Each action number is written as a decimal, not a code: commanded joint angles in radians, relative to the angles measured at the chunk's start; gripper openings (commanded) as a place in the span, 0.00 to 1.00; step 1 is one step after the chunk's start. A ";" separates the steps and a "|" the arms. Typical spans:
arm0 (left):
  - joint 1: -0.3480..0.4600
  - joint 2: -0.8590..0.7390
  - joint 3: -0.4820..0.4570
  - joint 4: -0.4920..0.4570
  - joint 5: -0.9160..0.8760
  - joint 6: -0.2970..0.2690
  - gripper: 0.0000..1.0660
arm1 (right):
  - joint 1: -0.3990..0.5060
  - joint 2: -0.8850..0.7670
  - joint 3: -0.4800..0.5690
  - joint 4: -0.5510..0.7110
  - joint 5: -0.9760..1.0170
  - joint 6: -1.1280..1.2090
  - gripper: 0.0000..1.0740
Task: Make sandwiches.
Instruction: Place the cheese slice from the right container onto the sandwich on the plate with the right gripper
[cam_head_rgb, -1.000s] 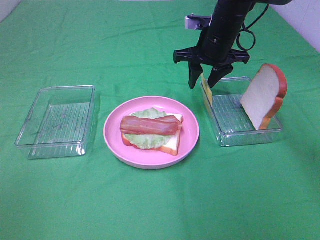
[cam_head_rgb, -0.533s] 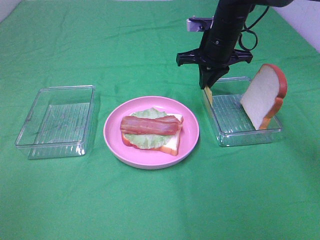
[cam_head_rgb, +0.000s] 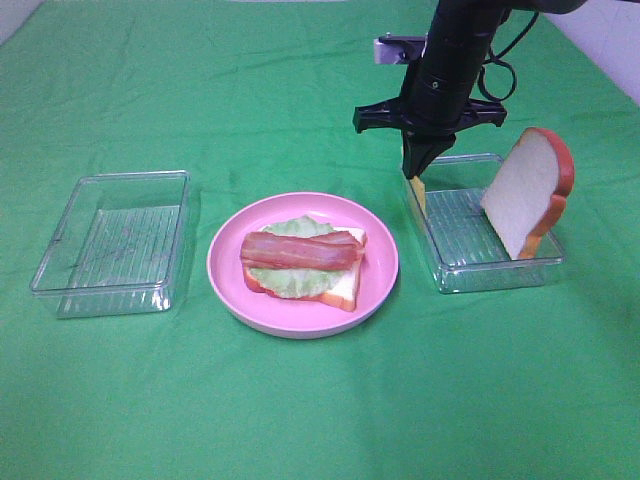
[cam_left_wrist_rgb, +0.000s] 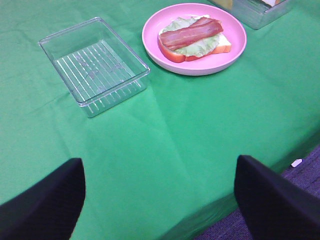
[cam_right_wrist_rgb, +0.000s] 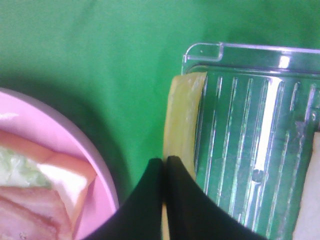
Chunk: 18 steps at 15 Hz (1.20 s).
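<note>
On the round pink plate (cam_head_rgb: 225, 285) the stack is half built: a white toy bread slice with orange-brown crust (cam_head_rgb: 347, 290), a pale green lettuce leaf (cam_head_rgb: 290, 283) and reddish-brown bacon strips (cam_head_rgb: 300, 250). Right of the plate, in a clear ribbed plastic tray (cam_head_rgb: 490, 275), the thin yellow cheese square (cam_head_rgb: 415, 192) stands on edge. The right gripper (cam_head_rgb: 415, 172) is closed on its top edge. The second bread slice (cam_head_rgb: 525, 190) leans on the tray's wall farthest from the plate. Cheese and top slice remain to be placed. The left gripper (cam_left_wrist_rgb: 160, 167) hangs spread, holding nothing.
</note>
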 joint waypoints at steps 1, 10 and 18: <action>-0.008 -0.005 0.000 -0.008 -0.011 0.000 0.73 | -0.003 -0.053 -0.002 -0.015 0.014 0.003 0.00; -0.008 -0.005 0.000 -0.008 -0.011 0.000 0.73 | -0.001 -0.195 -0.001 0.146 0.082 -0.083 0.00; -0.008 -0.005 0.000 -0.008 -0.011 0.000 0.73 | 0.062 -0.195 0.001 0.453 0.183 -0.304 0.00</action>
